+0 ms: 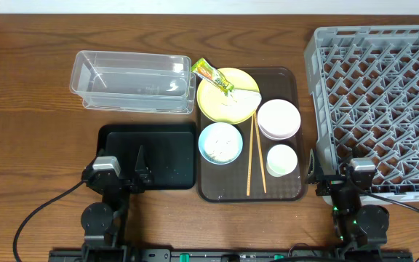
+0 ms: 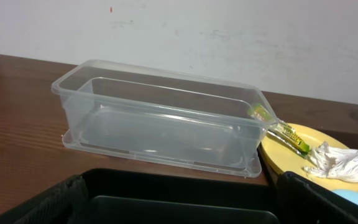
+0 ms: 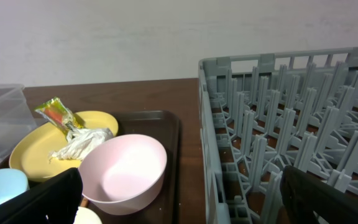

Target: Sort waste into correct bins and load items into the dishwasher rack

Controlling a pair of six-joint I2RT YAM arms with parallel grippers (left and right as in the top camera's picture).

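the snack wrapper is the piece to settle first, in my judgement, and it lies on the far-left rim of the pale-yellow plate, which sits at the far-left corner of the brown serving tray in the middle of the tabletop. its long axis runs on a diagonal, from far-left to near-right, with the far-left end overhanging the plate's rim and almost touching the right end wall of the clear tub. the crumpled napkin rests just beside its near-right end, so you have more free wrapper at the overhanging end. your left gripper hangs over the black tray near the tabletop's near edge, jaws spread wide and holding nothing; from it the wrapper lies ahead and off to the right. your right gripper hovers by the near-left corner of the dishwasher rack, also wide apart and empty; from it the wrapper lies ahead and to the left, beyond the white bowl. the left arm looks somewhat nearer, and both bins are on its side, so it seems the better choice. you would want to turn the jaws across the wrapper's diagonal rather than along it, and come in at the overhanging end so you don't catch the napkin or the tub wall.
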